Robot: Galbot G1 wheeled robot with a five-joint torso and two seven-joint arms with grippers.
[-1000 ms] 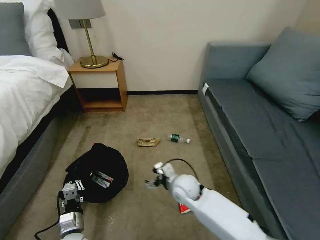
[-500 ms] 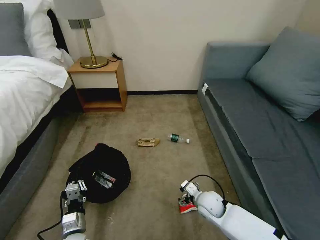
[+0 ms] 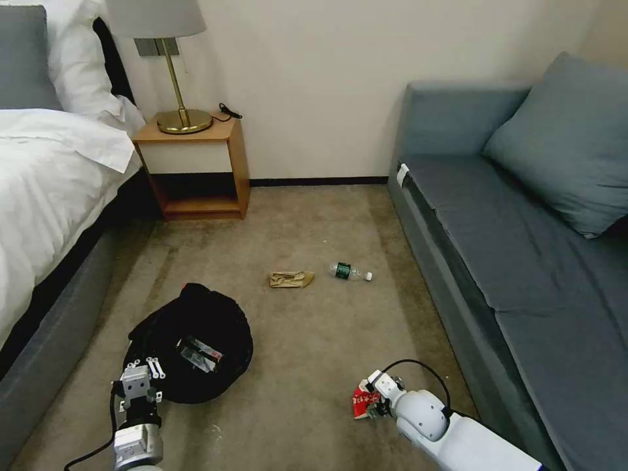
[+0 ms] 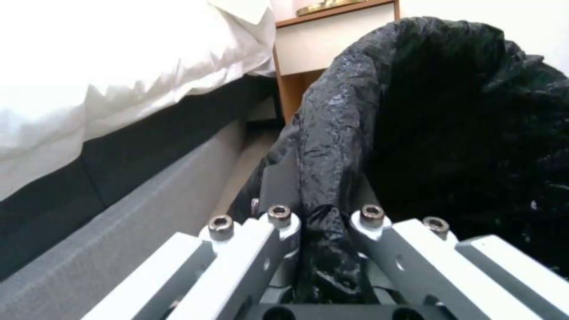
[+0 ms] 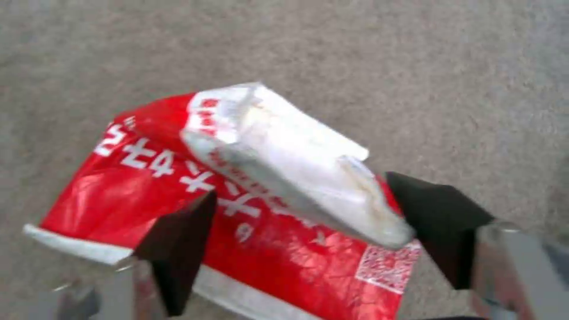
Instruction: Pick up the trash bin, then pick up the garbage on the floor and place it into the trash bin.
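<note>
Currently right gripper (image 5: 296, 235) is straddling the red-and-white packet (image 5: 237, 209) on carpet right of trash bin (image 3: 190, 340), pads apart, not yet pinching; left gripper (image 4: 323, 222) is clamping the bin's liner, keeping it ready.

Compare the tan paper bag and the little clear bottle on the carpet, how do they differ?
The tan paper bag is opaque, flattened and crumpled; the clear bottle is see-through, round-bodied, with a green label and white cap. The bag lies nearer the trash bin; the bottle lies nearer the sofa. Both lie on their sides on the carpet, apart from each other and from both claws.
</note>
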